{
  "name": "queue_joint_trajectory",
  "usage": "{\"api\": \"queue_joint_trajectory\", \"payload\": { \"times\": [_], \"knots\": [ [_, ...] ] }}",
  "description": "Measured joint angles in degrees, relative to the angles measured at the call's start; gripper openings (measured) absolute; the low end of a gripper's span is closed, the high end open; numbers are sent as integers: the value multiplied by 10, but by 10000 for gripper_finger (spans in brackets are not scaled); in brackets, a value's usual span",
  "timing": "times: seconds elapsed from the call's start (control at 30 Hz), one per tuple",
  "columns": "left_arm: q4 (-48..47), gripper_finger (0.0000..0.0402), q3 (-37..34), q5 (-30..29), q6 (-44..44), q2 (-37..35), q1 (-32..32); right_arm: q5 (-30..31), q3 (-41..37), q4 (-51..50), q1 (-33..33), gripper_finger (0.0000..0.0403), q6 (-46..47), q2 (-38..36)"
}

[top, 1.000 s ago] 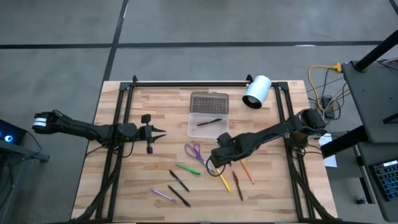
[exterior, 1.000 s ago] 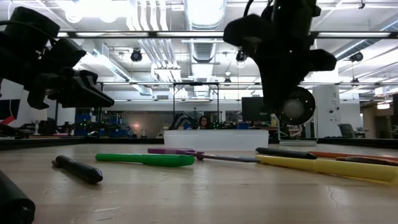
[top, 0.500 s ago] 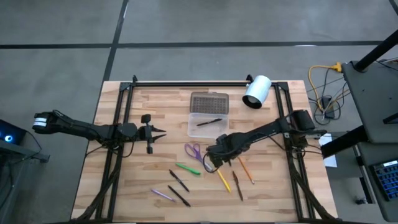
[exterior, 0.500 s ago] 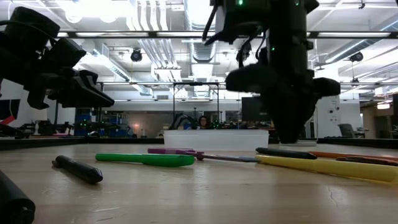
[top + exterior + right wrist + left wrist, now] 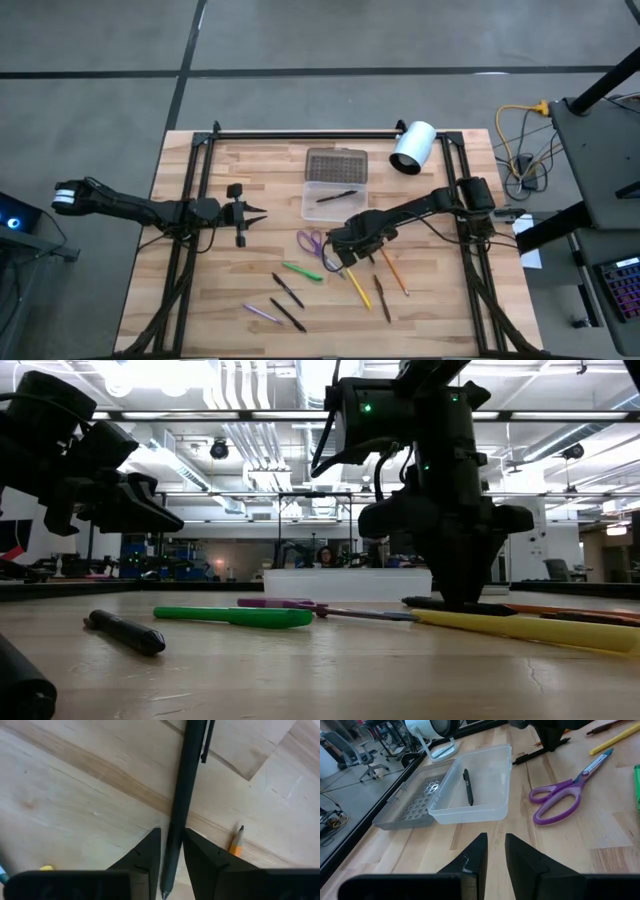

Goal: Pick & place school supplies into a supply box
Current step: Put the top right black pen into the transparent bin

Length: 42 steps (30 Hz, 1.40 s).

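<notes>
Right gripper (image 5: 171,865) down at the table beside the purple scissors (image 5: 311,241), fingers straddling a black pen (image 5: 182,795), grip uncertain, supply box (image 5: 333,201) just behind, left gripper (image 5: 258,212) parked apart, fingers slightly parted.

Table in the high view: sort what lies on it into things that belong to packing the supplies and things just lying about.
Job:
- supply box, one black pen inside
- scissors
- green marker
- yellow pencil
- black pen between the right gripper's fingers

Lying about:
- white cylinder
- left gripper, waiting aside
</notes>
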Motion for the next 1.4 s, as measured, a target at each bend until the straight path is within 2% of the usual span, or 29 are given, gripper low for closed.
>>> {"api": "queue_joint_trajectory", "payload": {
  "times": [0.2, 0.37, 0.57, 0.63, 0.93, 1.4],
  "knots": [
    [0, 52, 0, 0, 0, 0, 0, 37, -5, 5, 5, 68, -29, -26],
    [0, 52, 0, 0, 0, 0, 0, 37, -6, 5, 5, 65, -33, -26],
    [0, 52, 0, 0, 0, 0, 0, 36, -9, 7, 5, 30, -44, -27],
    [0, 52, 0, 0, 0, 0, 0, 35, -3, 4, 5, 19, -71, -27],
    [0, 52, 0, 0, 0, 0, 0, 40, 28, 4, 20, 17, -182, -24],
    [0, 52, 0, 0, 0, 0, 0, 151, 89, 3, 42, 15, -377, -25]
  ]
}}
